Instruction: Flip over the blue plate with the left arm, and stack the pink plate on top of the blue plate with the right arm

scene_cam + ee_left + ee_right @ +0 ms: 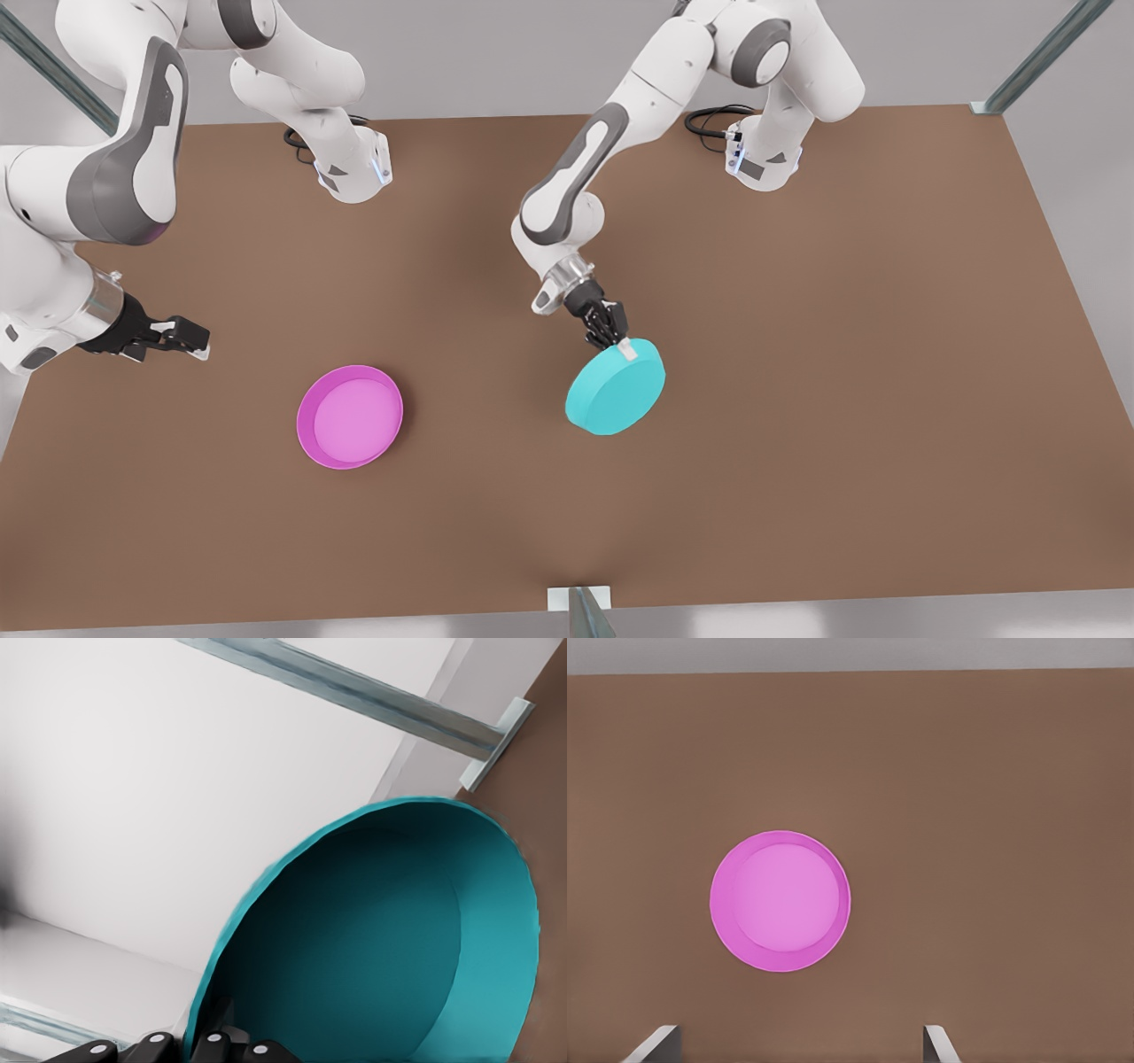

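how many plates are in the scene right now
2. The pink plate lies rim-up on the table, toward the front view's left. The blue plate is tilted, gripped at its rim by the left pincer.

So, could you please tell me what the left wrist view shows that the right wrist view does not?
Left wrist view alone: the blue plate, tilted with its hollow facing the camera, rim gripped by the left end effector, plus a metal frame bar. Right wrist view alone: the pink plate lying flat, hollow up, beyond the open right end effector. Both show the brown table.
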Tool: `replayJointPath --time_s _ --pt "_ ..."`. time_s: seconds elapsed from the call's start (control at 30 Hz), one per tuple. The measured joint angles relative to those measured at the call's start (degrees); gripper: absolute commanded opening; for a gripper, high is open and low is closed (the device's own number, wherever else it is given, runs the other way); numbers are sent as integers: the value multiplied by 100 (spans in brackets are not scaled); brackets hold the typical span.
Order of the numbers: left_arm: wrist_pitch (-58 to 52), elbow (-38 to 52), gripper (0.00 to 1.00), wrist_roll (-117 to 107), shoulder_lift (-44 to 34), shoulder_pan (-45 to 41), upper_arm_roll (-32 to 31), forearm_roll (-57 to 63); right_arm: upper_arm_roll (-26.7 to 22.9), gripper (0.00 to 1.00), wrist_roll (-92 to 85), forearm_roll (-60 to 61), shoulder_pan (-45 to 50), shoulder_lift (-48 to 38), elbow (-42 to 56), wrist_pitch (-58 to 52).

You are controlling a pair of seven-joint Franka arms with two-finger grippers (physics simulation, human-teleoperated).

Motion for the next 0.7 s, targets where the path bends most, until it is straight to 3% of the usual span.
replayJointPath --time_s 0.57,0.6,0.63,0.7 --pt "-466 266 21 -966 989 -208 -4 495 -15 100 0 -60 95 9 0 -9" --pt "-460 273 95 -940 990 -213 -54 485 -15 100 0 -60 101 9 -5 -9" --pt "-448 281 100 -922 990 -214 -83 452 -15 100 0 -60 107 9 -9 -9" --pt "-448 343 100 -970 1019 -214 -143 388 -15 100 0 -68 111 9 -17 -17"
